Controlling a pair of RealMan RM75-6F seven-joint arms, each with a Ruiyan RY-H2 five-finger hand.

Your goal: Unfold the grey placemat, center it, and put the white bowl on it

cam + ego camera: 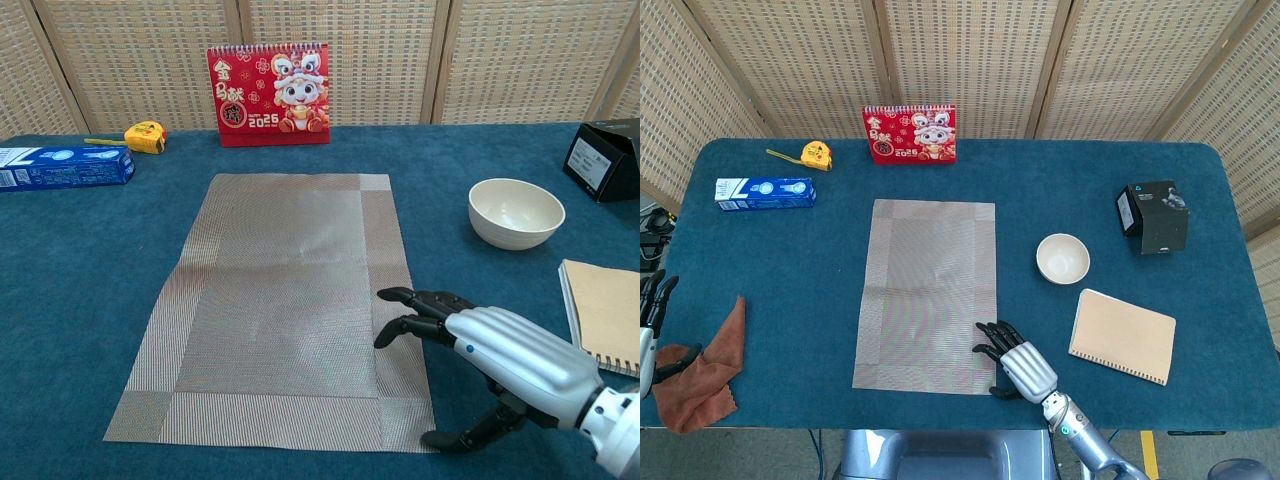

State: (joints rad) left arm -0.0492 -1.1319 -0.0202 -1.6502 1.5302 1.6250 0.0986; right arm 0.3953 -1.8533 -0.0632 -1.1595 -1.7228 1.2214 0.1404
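The grey placemat point(930, 290) lies unfolded and flat in the middle of the blue table, long side running away from me. The white bowl point(1063, 258) stands empty on the cloth to its right, apart from it. My right hand point(500, 350) is at the mat's near right corner. Its dark fingertips point(400, 312) rest on the mat's right border, while the thumb reaches down by the near corner. Nothing is in its grasp. At the table's left edge my left hand point(648, 330) shows only partly, fingers spread, beside a brown cloth point(705, 370).
A red calendar point(909, 133) stands at the back. A yellow tape measure point(815, 154) and a blue toothpaste box point(765, 191) lie at the back left. A black box point(1154, 215) and a tan notebook point(1122, 335) sit right of the bowl.
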